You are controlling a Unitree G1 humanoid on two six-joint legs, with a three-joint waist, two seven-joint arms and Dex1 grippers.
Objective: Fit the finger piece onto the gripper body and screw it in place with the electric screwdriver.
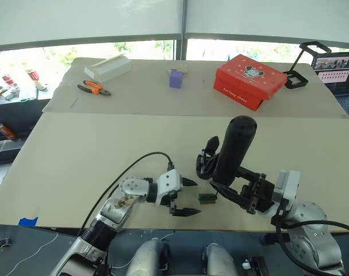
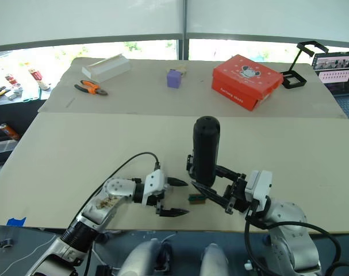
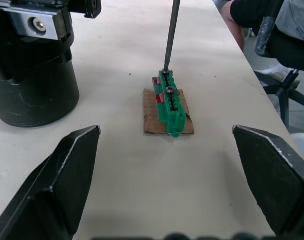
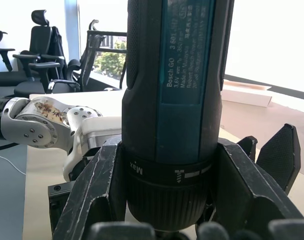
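My right gripper [image 1: 226, 179] is shut on the electric screwdriver [image 1: 234, 150], a thick black cylinder held upright near the table's front edge. Its thin metal bit [image 3: 169, 35] points down onto a screw in a small green block [image 3: 169, 102] that lies on a scrap of cardboard. The gripper body [image 1: 207, 158] stands just behind and left of the screwdriver; its rounded black base [image 3: 31, 85] rests on the table. My left gripper [image 1: 196, 197] is open just left of the green block, and nothing is between its fingers. The finger piece is on the gripper body.
At the back of the table are a red box [image 1: 250, 80], a purple block [image 1: 175, 78], orange-handled pliers [image 1: 94, 88] and a white box [image 1: 108, 67]. A black stand [image 1: 303, 63] and a laptop [image 1: 335, 69] sit far right. A person [image 3: 272, 20] sits beside the table.
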